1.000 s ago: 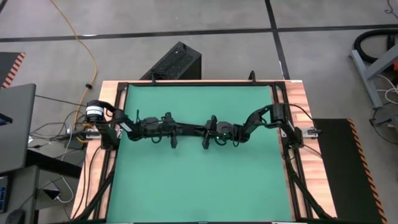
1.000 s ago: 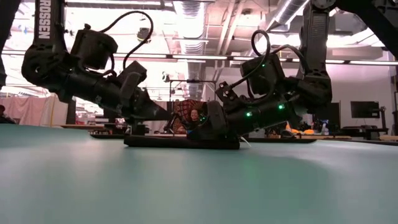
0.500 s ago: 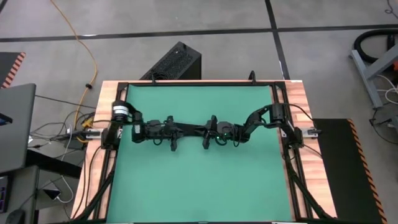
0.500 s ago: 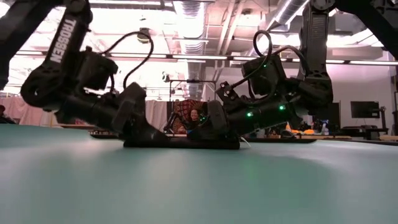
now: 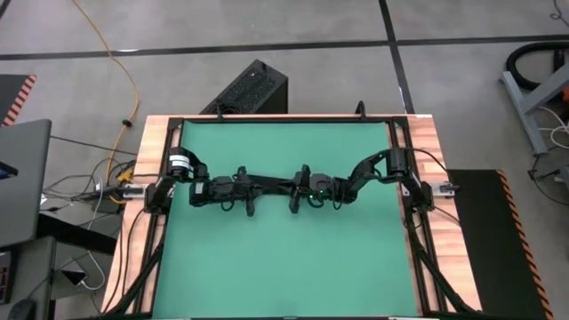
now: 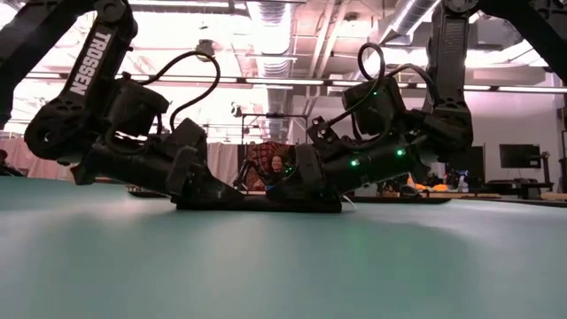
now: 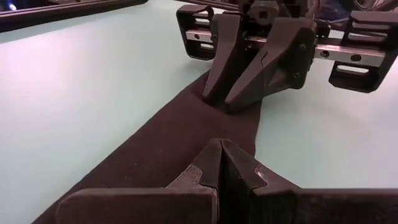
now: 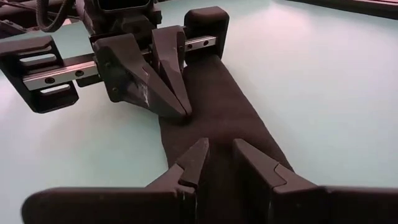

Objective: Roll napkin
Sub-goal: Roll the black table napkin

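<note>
1. Left end effector (image 7: 221, 163) has its fingers pressed together, tips down on the napkin (image 7: 168, 143), near the strip's middle.
2. Right end effector (image 8: 217, 163) has its fingers slightly apart, tips resting on the same napkin (image 8: 217, 106), facing the left one from the opposite side.
3. From above, the napkin (image 5: 276, 187) shows as a narrow black strip lying flat across the middle of the green table (image 5: 284, 267), between the two arms.
4. A black box with vent slots (image 5: 249, 89) sits on the floor beyond the table's far edge.
</note>
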Available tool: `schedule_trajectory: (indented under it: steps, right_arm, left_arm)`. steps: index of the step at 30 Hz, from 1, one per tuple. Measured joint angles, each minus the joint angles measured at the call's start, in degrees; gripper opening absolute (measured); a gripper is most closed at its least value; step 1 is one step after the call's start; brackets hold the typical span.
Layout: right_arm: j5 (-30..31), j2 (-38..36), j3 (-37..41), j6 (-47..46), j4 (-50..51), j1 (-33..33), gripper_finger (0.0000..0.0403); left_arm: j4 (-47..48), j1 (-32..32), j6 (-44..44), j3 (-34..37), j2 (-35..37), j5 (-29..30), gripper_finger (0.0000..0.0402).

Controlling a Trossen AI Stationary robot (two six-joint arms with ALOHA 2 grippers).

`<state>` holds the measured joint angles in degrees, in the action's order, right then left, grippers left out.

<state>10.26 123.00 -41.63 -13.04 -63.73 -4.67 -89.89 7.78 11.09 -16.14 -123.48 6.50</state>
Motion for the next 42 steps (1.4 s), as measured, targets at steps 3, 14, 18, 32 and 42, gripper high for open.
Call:
schedule_trajectory:
  steps: [3,14,18,32,42]
  right_arm:
    - [0.0,0.0,0.0,-0.02,0.1,0.02,0.0098]
    - [0.02,-0.04,-0.07,0.0,1.72,0.08,0.0098]
    - [0.02,-0.04,-0.07,0.01,2.47,0.02,0.0098]
    - [-2.89,0.0,0.02,0.01,3.88,-0.04,0.0098]
    - [-4.57,-0.48,0.07,0.0,3.94,-0.42,0.0098]
  left_arm:
    - [0.0,0.01,1.1,0.0,0.0,0.22,0.0]
    - [0.07,0.38,1.59,0.16,-0.07,0.86,0.0]
    - [0.09,0.41,1.45,0.82,-0.07,0.9,0.0]
    - [0.15,0.76,1.57,2.11,0.57,-0.17,0.0]
    - [0.31,2.63,1.9,5.78,3.87,-0.22,0.0]
